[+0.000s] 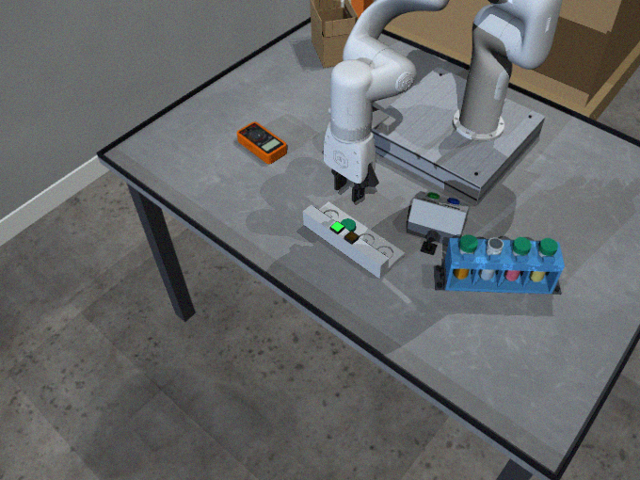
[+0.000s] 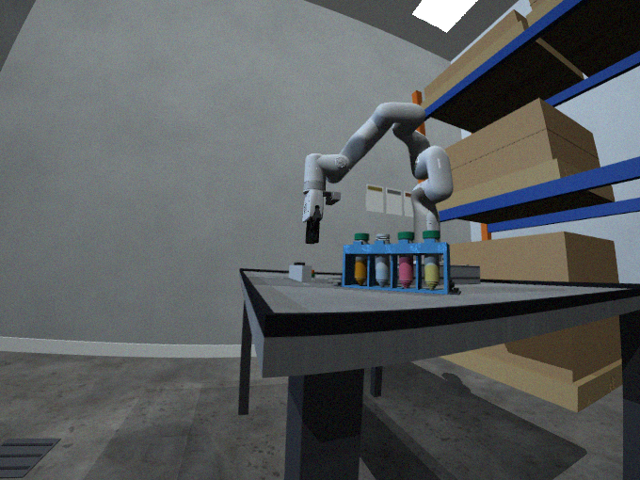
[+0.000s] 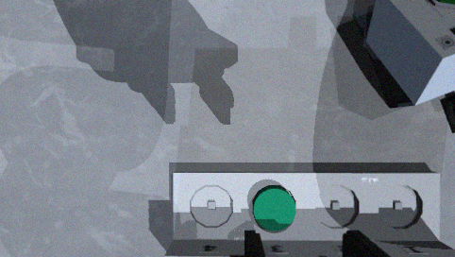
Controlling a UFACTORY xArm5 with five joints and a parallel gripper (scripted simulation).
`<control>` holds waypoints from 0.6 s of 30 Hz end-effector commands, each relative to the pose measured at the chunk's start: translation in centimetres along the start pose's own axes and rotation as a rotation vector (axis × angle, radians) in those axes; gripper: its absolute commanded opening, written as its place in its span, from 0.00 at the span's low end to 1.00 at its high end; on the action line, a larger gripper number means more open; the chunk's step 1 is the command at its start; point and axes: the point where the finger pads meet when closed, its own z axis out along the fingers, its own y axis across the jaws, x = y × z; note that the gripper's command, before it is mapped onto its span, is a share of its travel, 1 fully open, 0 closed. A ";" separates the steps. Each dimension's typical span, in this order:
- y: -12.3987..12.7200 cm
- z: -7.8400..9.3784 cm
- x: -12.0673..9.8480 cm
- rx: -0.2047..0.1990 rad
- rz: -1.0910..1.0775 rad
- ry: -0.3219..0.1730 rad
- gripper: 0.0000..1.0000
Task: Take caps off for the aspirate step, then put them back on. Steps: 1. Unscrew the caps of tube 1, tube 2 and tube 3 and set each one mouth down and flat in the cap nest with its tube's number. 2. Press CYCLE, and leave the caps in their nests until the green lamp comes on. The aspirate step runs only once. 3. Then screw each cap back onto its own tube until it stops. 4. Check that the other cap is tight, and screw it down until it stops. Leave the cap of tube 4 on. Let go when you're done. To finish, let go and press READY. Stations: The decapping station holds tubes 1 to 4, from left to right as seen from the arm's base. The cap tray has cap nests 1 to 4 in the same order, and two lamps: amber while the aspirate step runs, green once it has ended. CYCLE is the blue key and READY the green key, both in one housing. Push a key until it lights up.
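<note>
The white cap tray (image 1: 368, 259) (image 3: 302, 183) lies on the table. One green cap (image 1: 348, 224) (image 3: 274, 208) sits in its second nest from the left; the other three nests are empty. The tray's green lamp (image 1: 337, 227) is lit and the lamp beside it (image 1: 351, 237) is dark. The blue rack (image 1: 502, 280) (image 2: 394, 248) holds four tubes; three wear green caps and the second from the left (image 1: 494, 244) (image 2: 381, 236) is bare. My gripper (image 1: 354, 189) (image 2: 312, 234) (image 3: 306, 246) hangs above the tray, partly open and empty.
The key housing (image 1: 438, 216) (image 3: 401, 52) (image 2: 299, 272) with its green key (image 1: 433, 196) and blue key (image 1: 453, 200) stands between the tray and the rack. An orange multimeter (image 1: 262, 141) lies at the left, a cardboard box (image 1: 331, 21) at the back edge.
</note>
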 end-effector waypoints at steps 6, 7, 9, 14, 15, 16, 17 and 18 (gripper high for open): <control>0.0 4.4 -0.4 -0.016 0.000 -0.008 0.46; 0.0 4.9 -0.4 -0.016 0.000 -0.008 0.46; 0.1 5.9 -0.4 -0.016 0.000 -0.008 0.46; 0.1 8.4 -0.5 -0.016 0.000 -0.008 0.46; 0.1 8.9 -0.5 -0.016 0.000 -0.008 0.46; 0.1 9.3 -0.5 -0.016 0.000 -0.008 0.46; 0.1 9.3 -0.5 -0.016 0.000 -0.008 0.46; 0.1 9.3 -0.5 -0.016 0.000 -0.008 0.46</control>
